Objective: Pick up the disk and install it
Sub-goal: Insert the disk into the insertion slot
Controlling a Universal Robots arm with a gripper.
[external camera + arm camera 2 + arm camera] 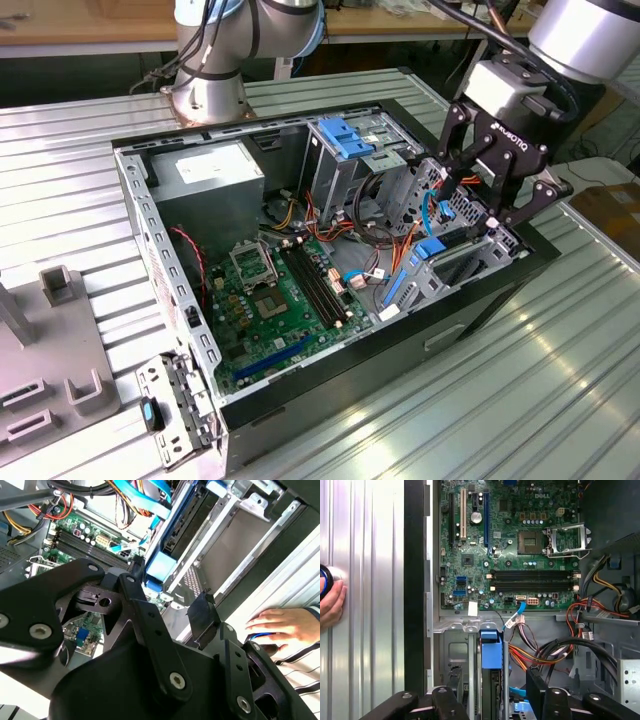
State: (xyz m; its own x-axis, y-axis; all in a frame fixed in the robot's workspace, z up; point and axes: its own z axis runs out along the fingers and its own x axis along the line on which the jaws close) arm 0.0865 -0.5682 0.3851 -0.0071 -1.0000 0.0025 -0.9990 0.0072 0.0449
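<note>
The big computer box (pixel 330 385) lies open on the shiny ribbed counter (pixel 540 400). Inside it there is a green board (pixel 265 305) and lots of coloured wires (pixel 527 655). The disk (pixel 491 652) stands on its thin edge in a metal slot at one end of the box, right beside the green board. In the first wrist view you can see its bright blue frame and its dark body. The gripper (pixel 472 208) hangs just above the disk. Its fingers (pixel 537 689) are spread wide, one on each side of the disk, and they do not seem to touch it. A person's hand (pixel 282 625) rests on the counter beside the box.
</note>
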